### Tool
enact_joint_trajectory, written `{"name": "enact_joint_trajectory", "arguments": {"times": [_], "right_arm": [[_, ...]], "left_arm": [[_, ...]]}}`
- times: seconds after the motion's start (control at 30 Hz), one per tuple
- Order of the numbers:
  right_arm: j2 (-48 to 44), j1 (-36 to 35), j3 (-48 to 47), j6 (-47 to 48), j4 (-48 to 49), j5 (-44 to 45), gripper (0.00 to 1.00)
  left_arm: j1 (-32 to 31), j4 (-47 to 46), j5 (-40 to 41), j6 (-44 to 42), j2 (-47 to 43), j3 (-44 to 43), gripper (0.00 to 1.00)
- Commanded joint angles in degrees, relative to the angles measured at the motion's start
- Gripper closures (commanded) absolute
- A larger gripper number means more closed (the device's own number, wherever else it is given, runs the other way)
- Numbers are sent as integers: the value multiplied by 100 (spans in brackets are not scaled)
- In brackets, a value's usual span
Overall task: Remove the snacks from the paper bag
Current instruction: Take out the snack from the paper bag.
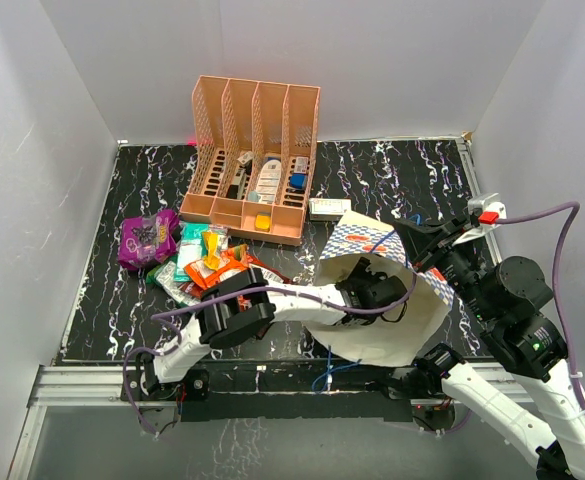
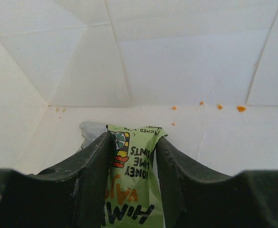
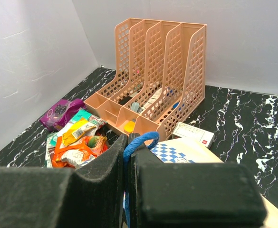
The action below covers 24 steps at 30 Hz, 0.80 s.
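Inside the bag [image 1: 412, 322], on its cream floor, we see a glossy green packet [image 2: 129, 190] printed "HONEY LIME" beside a lime slice. The left gripper [image 2: 134, 140] pinches it narrowly, both fingers touching its sides. The right gripper [image 3: 129, 141] is clamped on the bag's blue handle [image 3: 146, 138]. Other snacks [image 1: 207, 262] lie left of the bag.

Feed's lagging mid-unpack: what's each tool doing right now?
Left tool: closed on the green snack packet inside the paper bag.
Right tool: closed on the bag's blue handle.
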<state>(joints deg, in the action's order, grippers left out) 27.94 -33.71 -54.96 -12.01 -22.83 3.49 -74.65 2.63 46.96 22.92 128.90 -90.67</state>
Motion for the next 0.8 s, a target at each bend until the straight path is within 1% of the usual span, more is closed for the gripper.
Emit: {"name": "enact_joint_trajectory", "arguments": {"times": [0.0, 0.23, 0.37, 0.43, 0.5, 0.57, 0.63, 0.7, 0.77], "right_arm": [[-71, -19, -149, -3, 121, 57, 93], [-26, -21, -172, -8, 139, 30, 93], [12, -21, -206, 0, 153, 17, 93], [26, -21, -217, -2, 164, 24, 93], [36, -16, -217, -2, 177, 14, 93], [56, -19, -212, -3, 188, 7, 93], [59, -19, -206, 1, 197, -7, 93], [54, -21, -179, -1, 209, -9, 93], [46, -18, -157, 7, 222, -5, 93]], "left_arm": [[-149, 345, -121, -2, -784, 114, 68], [-380, 469, -654, 59, -1377, 438, 84], [-429, 399, -1085, 124, -1933, 804, 96], [-436, 411, -1251, 218, -2257, 1002, 100], [-450, 394, -1425, 279, -2666, 1194, 100], [-456, 330, -1763, 292, -3031, 1399, 100], [-454, 141, -2300, 173, -3449, 1637, 100], [-456, -28, -3007, -70, -3901, 1882, 100], [-462, -79, -3461, -195, -4365, 2137, 100]]}}
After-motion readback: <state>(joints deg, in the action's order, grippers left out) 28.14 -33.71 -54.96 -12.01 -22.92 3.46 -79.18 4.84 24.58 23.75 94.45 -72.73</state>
